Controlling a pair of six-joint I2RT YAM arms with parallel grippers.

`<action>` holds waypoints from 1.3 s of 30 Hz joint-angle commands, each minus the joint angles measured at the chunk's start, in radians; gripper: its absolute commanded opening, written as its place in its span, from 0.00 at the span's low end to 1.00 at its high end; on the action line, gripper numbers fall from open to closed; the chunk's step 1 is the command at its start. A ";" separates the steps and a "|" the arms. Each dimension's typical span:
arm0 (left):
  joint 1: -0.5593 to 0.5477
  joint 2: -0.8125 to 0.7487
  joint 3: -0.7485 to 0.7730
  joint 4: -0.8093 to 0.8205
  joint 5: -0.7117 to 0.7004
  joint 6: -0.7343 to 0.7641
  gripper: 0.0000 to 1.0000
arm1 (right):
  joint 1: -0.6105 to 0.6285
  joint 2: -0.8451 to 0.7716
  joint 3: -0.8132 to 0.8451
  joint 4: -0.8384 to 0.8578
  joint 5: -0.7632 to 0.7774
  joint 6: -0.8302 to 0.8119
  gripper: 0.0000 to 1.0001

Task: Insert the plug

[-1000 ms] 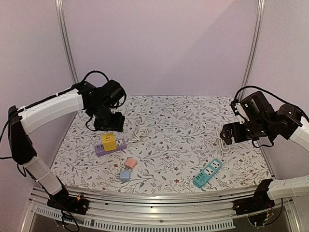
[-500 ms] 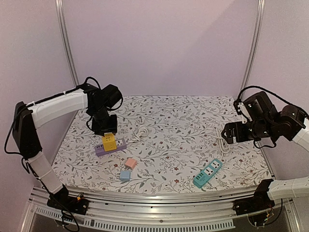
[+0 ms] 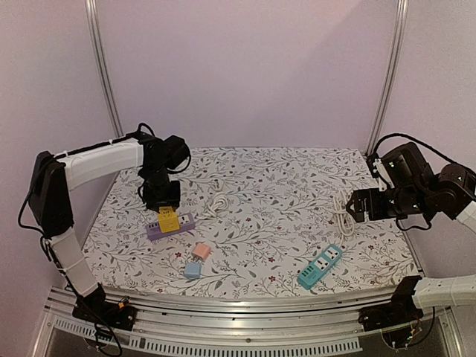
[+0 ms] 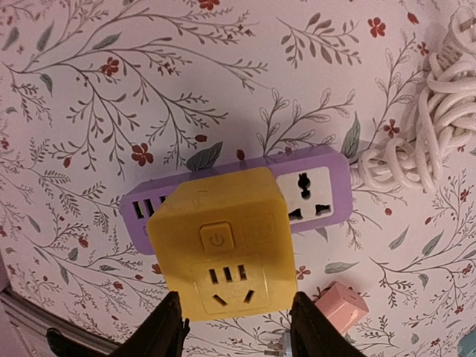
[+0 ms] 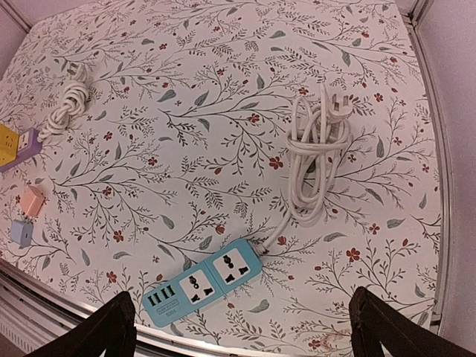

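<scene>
The floral table (image 3: 297, 178) is carrying two power strips. The purple power strip (image 4: 306, 195) is lying beneath the left gripper (image 4: 238, 303), whose jaws are partly open just above the yellow plug cube (image 4: 219, 249). The cube is sitting on top of that strip, beside a free socket. The right gripper (image 5: 244, 301) is hovering near the teal power strip's cable with its jaws wide apart, touching nothing. The cube's button (image 4: 216, 239) is showing a power symbol.
</scene>
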 commanded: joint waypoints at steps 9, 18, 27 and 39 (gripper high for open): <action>0.032 -0.017 -0.160 0.085 0.049 0.013 0.49 | 0.003 0.016 -0.017 -0.015 0.013 0.043 0.99; 0.069 -0.074 -0.313 0.146 0.088 -0.004 0.48 | 0.003 0.022 -0.024 -0.025 0.012 0.032 0.99; 0.074 -0.034 -0.345 0.175 0.109 0.008 0.48 | 0.003 0.005 -0.033 -0.034 0.021 0.039 0.99; 0.074 -0.137 -0.195 0.023 0.028 -0.009 0.53 | 0.003 -0.011 -0.035 -0.022 0.028 0.042 0.99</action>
